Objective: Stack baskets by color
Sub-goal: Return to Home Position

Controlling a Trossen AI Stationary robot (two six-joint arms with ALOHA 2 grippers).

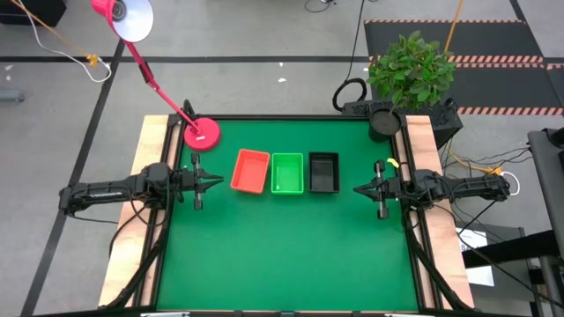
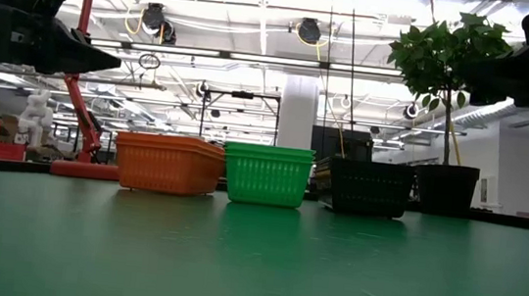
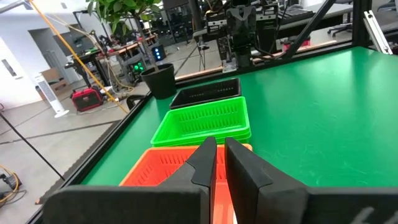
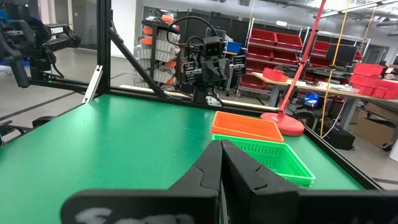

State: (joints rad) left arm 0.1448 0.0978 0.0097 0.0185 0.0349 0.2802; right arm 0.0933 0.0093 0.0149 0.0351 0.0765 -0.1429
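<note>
Three basket piles stand in a row on the green table, bottoms down: orange-red (image 1: 250, 171), bright green (image 1: 287, 173) and black (image 1: 324, 173). The low view shows them side by side, orange-red (image 2: 166, 164), green (image 2: 266, 176), black (image 2: 369, 188); how many are nested in each I cannot tell. My left gripper (image 1: 220, 182) hovers level to the left of the orange-red one, shut with only a thin slit (image 3: 221, 155) and nothing in it. My right gripper (image 1: 355, 188) hovers level to the right of the black one, shut (image 4: 221, 155) and holding nothing.
The pink round lamp base (image 1: 202, 134) sits at the far left of the table, its arm rising to the lamp head (image 1: 123, 16). A potted plant (image 1: 410, 70) and its black pot (image 1: 384, 121) stand at the far right corner. Bare green table (image 1: 282, 255) lies on the near side.
</note>
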